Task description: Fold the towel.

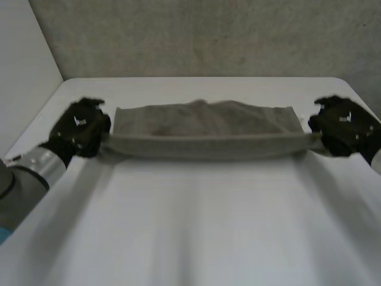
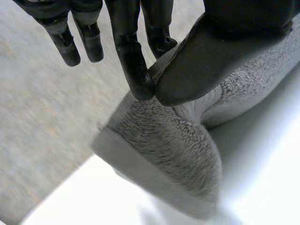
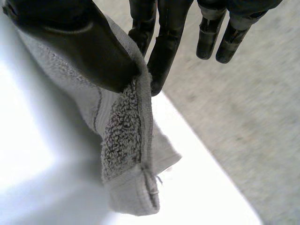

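Towel point(image 1: 205, 128): grey terry, pinched at one end between thumb and finger of the left hand point(image 1: 80, 128) and at the other end likewise by the right hand point(image 1: 342, 126). It is stretched between them near the far edge of the tabletop point(image 1: 196, 226). Judged soft, light and limp, so best held at its hemmed corners.
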You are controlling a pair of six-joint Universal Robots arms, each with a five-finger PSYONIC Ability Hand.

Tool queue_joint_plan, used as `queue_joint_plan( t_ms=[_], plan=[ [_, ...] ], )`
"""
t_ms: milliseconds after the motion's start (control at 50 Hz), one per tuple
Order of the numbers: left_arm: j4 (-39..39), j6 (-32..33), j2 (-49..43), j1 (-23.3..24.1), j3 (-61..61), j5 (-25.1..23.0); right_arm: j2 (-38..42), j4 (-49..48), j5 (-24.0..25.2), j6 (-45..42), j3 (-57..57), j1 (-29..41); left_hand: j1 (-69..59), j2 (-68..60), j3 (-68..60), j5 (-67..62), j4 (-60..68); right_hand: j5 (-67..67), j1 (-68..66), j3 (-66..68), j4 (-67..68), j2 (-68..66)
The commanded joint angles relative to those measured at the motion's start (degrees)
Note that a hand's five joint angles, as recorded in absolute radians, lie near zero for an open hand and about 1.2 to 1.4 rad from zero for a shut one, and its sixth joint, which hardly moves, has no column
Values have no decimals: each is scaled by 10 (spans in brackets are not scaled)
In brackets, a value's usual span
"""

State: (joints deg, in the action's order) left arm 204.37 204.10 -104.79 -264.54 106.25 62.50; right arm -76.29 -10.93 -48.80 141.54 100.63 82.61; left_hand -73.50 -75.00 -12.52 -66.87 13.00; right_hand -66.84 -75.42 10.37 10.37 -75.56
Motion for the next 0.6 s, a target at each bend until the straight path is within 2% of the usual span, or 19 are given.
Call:
queue_joint_plan(
  t_ms=[20,40,80,100,160,180,200,220,260,320,360,380,400,420,460,480,520,540,600],
  plan=[
    [-61,25,51,5,54,-4,-76,63,48,-36,50,-51,-65,-50,25,-31,-30,-32,-46,-4,-4,-44],
    [-83,25,78,7,61,-5,-76,63,48,-36,50,-51,-65,-50,25,-31,-30,-32,-46,-4,-4,-44],
    [-105,24,107,6,69,-8,-131,113,101,-39,55,-98,-65,-50,25,-31,-30,-32,-46,-4,-4,-44],
    [-125,22,138,4,76,-11,-132,114,101,-39,55,-98,-65,-50,25,-31,-30,-32,-46,-4,-4,-44],
    [-167,18,207,2,83,-20,-225,169,199,-36,58,-167,-65,-50,25,-31,-30,-32,-46,-4,-4,-44],
    [-183,16,231,0,83,-24,-225,169,200,-36,58,-167,-65,-50,25,-31,-30,-32,-46,-4,-4,-44],
    [-193,10,247,-2,82,-27,-250,183,238,-34,59,-197,-65,-50,25,-31,-30,-32,-46,-4,-4,-44],
    [-194,10,247,-2,82,-27,-250,183,238,-34,59,-197,-65,-50,25,-31,-30,-32,-46,-4,-4,-44],
    [-201,-4,255,-5,75,-31,-271,184,284,-29,55,-219,-65,-50,25,-31,-30,-32,-46,-4,-4,-44],
    [-196,-14,239,-5,61,-32,-256,181,293,-27,43,-215,-65,-50,25,-31,-30,-32,-46,-4,-4,-44],
    [-192,-13,206,-5,48,-31,-186,168,259,-29,7,-172,-65,-50,25,-31,-30,-32,-46,-4,-4,-44],
    [-190,-11,162,-3,28,-28,-185,168,259,-29,7,-171,-65,-50,25,-31,-30,-32,-46,-4,-4,-44],
    [-192,-10,118,3,-1,-22,-136,160,219,-32,-20,-133,-65,-50,25,-31,-30,-32,-46,-4,-4,-44],
    [-192,-10,117,3,-1,-22,-135,160,219,-32,-20,-133,-65,-50,25,-31,-30,-32,-46,-4,-4,-44],
    [-197,-6,40,11,-54,-21,-45,156,133,-37,-82,-48,-65,-50,25,-31,-30,-32,-46,-4,-4,-44],
    [-197,-5,40,11,-54,-21,-45,156,133,-37,-83,-47,-65,-50,25,-31,-30,-32,-46,-4,-4,-44],
    [-197,-1,8,15,-82,-21,33,163,57,-60,-150,2,-65,-50,25,-31,-30,-32,-46,-4,-4,-44],
    [-196,6,-35,21,-121,-19,33,163,56,-60,-150,2,-65,-50,25,-31,-30,-32,-46,-4,-4,-44],
    [-198,7,-70,25,-155,-12,106,178,7,-102,-201,17,-65,-50,25,-31,-30,-32,-46,-4,-4,-44]
  ],
)
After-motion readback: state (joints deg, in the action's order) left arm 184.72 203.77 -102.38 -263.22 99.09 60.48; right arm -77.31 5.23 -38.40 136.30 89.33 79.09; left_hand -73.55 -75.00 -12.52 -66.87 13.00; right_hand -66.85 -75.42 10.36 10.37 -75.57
